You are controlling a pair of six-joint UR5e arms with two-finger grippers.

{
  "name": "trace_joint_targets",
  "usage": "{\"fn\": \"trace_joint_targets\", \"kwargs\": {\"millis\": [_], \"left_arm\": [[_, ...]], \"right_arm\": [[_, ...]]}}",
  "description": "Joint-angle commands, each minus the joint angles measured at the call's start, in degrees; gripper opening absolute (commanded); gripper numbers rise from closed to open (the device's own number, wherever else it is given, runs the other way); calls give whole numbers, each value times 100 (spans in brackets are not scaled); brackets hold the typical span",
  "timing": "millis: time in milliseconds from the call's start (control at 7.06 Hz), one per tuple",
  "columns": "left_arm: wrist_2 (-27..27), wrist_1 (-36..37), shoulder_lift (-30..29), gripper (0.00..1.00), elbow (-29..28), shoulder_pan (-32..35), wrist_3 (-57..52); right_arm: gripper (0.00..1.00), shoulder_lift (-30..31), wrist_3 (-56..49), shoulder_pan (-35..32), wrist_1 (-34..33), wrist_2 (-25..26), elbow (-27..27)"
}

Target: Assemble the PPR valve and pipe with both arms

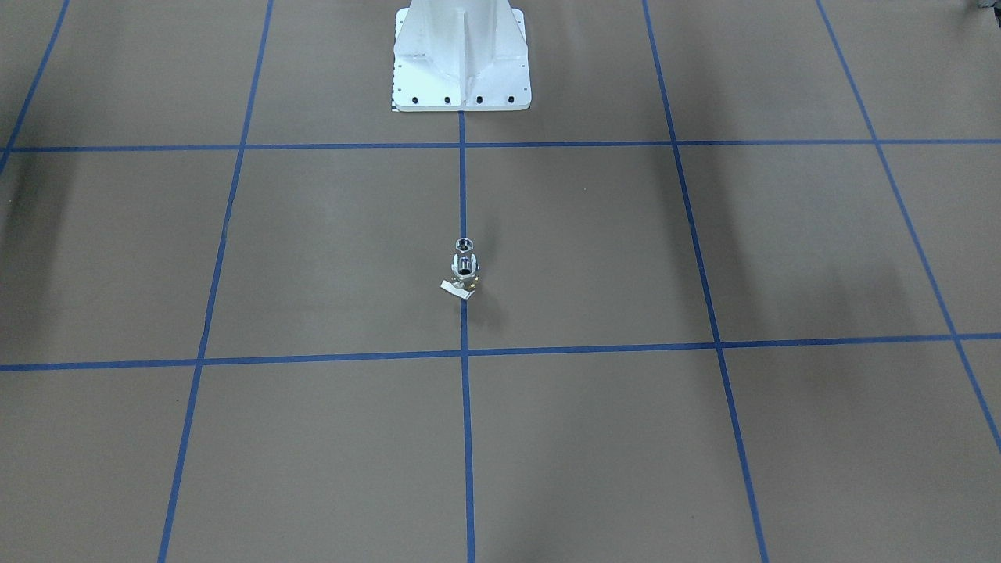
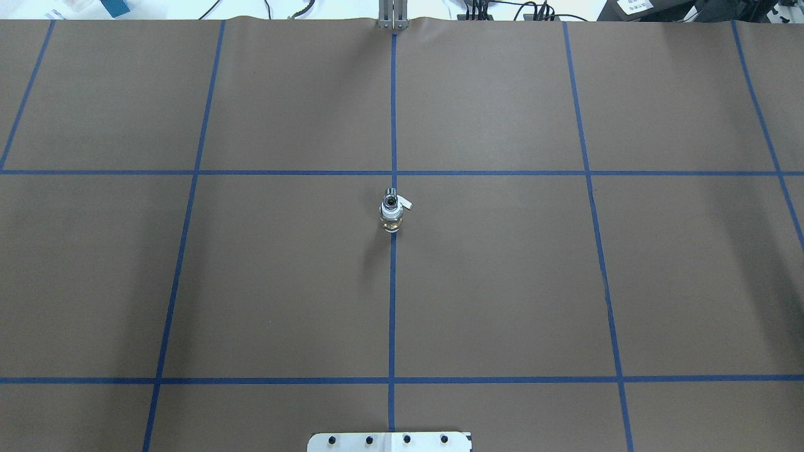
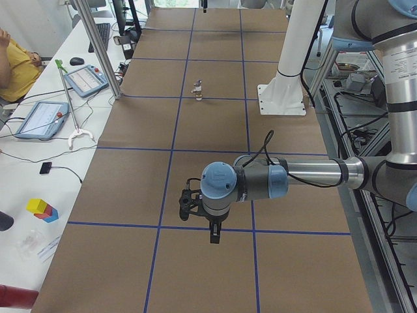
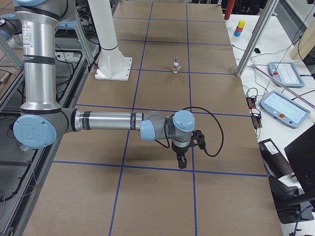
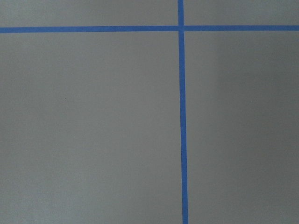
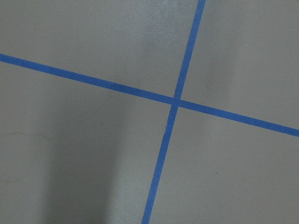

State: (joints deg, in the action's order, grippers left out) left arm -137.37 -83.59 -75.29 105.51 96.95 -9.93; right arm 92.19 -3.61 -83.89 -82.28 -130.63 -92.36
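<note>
Front-facing cam: brown paper-covered table [image 1: 313,250] w/ blue tape grid. White metal pedestal base [image 1: 461,70] at top centre. Small PPR valve [image 1: 467,272] (white plastic collar, brass-silver body, tiny white lever tab) stands upright on the centre blue line, mid-table. Short shiny chrome pipe [image 1: 464,245] shows directly above it in frame, open round end visible. Touching or just beside; too small to tell if joined.

Overhead cam: the pair sits on the centre line, just robot-side of a cross line. Lever tab sticks out to robot's right.

Ext left cam: grey jointed left arm [image 3: 293,175], light-blue caps, stretched across the near end of the table. Black two-finger left gripper [image 3: 214,233] points straight down above a blue line. Can't tell how far open, but it holds nothing. Valve + pipe far up the table, well apart. Person in yellow shirt [image 3: 16,62] at the side desk.

Ext right cam: grey right arm [image 4: 108,120] stretched likewise. Black right gripper [image 4: 182,161] points down above the paper; opening can't be told, holding nothing. Valve + pipe well apart from it.

Wrist cams: brown paper + blue tape crossing in each.
</note>
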Motion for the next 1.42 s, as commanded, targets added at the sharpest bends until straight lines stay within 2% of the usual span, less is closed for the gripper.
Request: {"fn": "trace_joint_targets", "kwargs": {"millis": [0, 1274], "left_arm": [[-1, 1, 23, 100, 5, -1, 0], [-1, 1, 58, 100, 49, -1, 0]], "right_arm": [[100, 9, 0, -5, -7, -7, -1], [100, 9, 238, -5, 2, -112, -19]]}}
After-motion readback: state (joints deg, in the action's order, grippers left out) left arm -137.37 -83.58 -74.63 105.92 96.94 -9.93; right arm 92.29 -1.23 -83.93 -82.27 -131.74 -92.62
